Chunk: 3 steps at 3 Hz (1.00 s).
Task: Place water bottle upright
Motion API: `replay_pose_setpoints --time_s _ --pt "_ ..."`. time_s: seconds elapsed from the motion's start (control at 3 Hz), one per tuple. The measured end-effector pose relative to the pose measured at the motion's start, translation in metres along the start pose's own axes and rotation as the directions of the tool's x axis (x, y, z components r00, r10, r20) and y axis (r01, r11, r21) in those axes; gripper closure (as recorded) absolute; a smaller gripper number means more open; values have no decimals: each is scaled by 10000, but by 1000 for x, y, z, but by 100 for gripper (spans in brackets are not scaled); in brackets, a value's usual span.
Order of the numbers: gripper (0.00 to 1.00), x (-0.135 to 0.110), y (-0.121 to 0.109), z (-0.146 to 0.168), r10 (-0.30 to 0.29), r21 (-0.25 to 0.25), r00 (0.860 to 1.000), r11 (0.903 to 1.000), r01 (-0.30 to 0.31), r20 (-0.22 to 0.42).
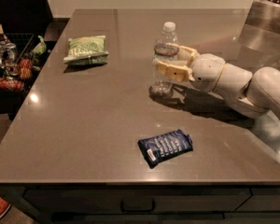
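The water bottle [164, 41] is a clear ribbed bottle with a white cap. It stands upright on the grey-brown table [98, 106], right of centre, and its base seems to rest on the surface. My gripper [169, 59] reaches in from the right. Its tan fingers [171, 71] are opening around the bottle's middle, one in front and one behind. The white arm [238, 85] runs off to the right edge.
A green chip bag [86, 49] lies at the back left of the table. A dark blue snack packet [165, 146] lies near the front edge. A wire rack with snacks [9, 64] stands to the left, off the table. A metal box [268, 20] stands at the back right.
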<state>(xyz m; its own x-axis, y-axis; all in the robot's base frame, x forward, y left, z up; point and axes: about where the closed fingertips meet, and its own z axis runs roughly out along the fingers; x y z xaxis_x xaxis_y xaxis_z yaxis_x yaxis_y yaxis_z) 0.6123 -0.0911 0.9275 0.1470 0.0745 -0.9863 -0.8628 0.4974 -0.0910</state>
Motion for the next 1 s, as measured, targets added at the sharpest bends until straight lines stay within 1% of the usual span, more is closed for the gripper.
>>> replay_pose_setpoints --time_s 0.33,0.67,1.0 --pt "13 -1 1 2 -4 -37 10000 10000 4 10" --pt "0 -1 3 4 -7 -80 10000 10000 7 17" --pt "0 -1 3 4 -7 -80 10000 10000 7 17"
